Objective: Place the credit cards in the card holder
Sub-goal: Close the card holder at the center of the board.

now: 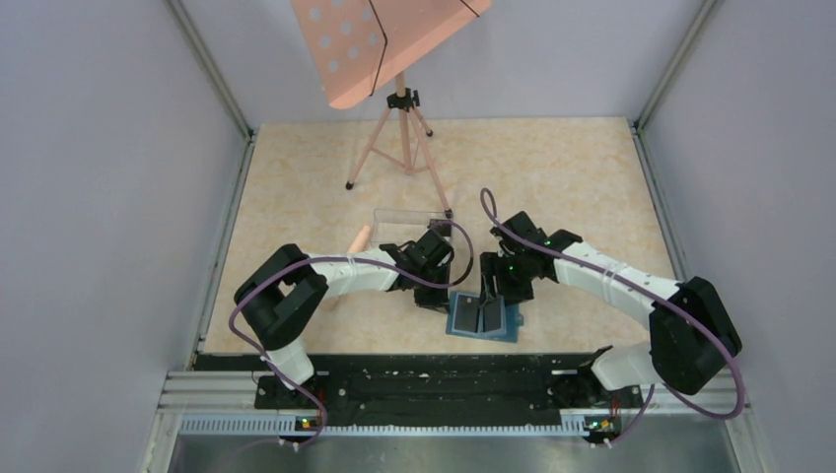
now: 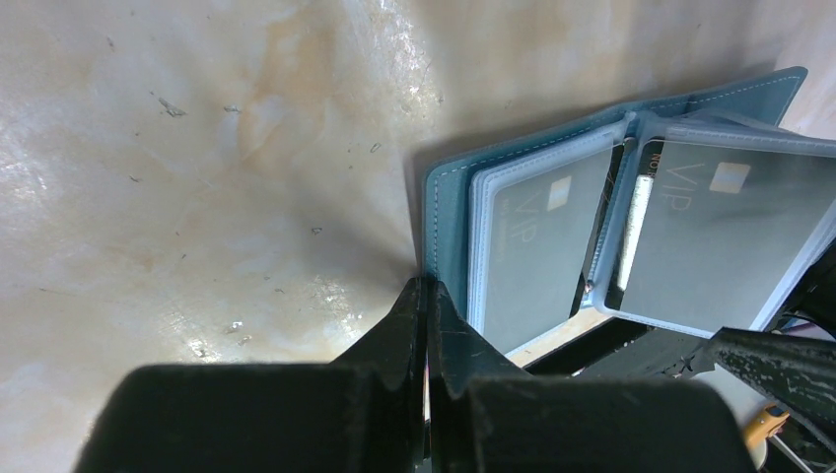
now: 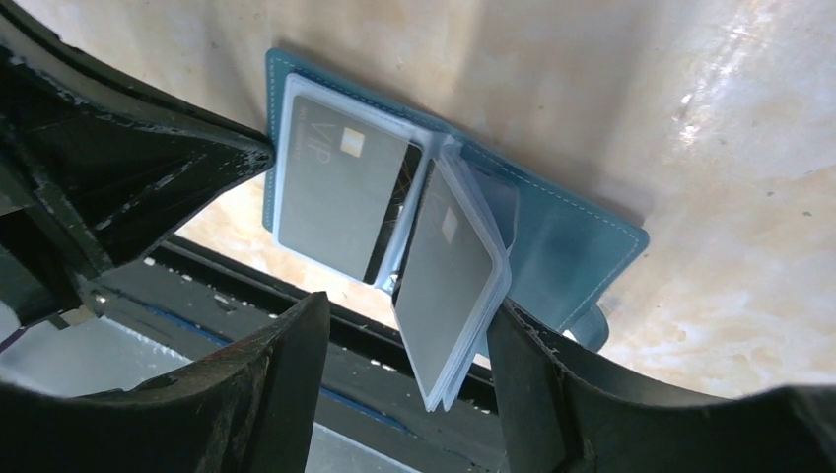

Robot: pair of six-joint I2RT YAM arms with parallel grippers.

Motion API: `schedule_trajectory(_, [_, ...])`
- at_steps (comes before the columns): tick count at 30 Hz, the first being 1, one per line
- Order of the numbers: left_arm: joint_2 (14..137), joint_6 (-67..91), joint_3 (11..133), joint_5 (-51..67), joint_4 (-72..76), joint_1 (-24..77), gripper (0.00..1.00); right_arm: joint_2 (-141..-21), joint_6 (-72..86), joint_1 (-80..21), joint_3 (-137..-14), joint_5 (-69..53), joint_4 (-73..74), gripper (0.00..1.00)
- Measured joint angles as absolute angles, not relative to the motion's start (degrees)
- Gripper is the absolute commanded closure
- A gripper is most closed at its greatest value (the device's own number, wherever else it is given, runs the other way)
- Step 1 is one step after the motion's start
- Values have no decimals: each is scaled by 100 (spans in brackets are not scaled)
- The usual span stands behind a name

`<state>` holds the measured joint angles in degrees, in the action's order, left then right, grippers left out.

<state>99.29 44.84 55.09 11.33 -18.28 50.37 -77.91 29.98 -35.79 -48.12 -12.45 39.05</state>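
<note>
The teal card holder lies open on the table near the front edge, also in the left wrist view and the right wrist view. Dark credit cards sit in its clear sleeves. One bundle of sleeves with a card stands raised. My left gripper is shut, its tips touching the holder's left edge. My right gripper is open around the raised sleeves, and its right finger touches them.
A clear plastic box stands just behind the left gripper, with a peach-coloured object beside it. A tripod carrying a pink perforated board stands at the back. A black rail runs along the near edge.
</note>
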Motion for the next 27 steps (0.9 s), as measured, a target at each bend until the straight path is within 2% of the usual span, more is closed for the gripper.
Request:
schedule_trajectory(7, [9929, 4484, 5509, 1131, -1828, 5037, 100, -7776, 3098, -3586, -4812, -1737, 3583, 43])
schedule_trajectory(13, [9929, 4486, 5509, 1133, -1828, 5037, 100, -7773, 3232, -3586, -4768, -2209, 3148, 35])
schedule_trajectory(17, [9944, 4484, 5520, 1146, -1835, 5033, 100, -7780, 3271, -3586, -4604, -2408, 2928, 34])
schedule_trajectory(27, [9992, 4486, 5551, 1229, -1806, 5028, 100, -7940, 3151, -3588, -4525, -1844, 3098, 38])
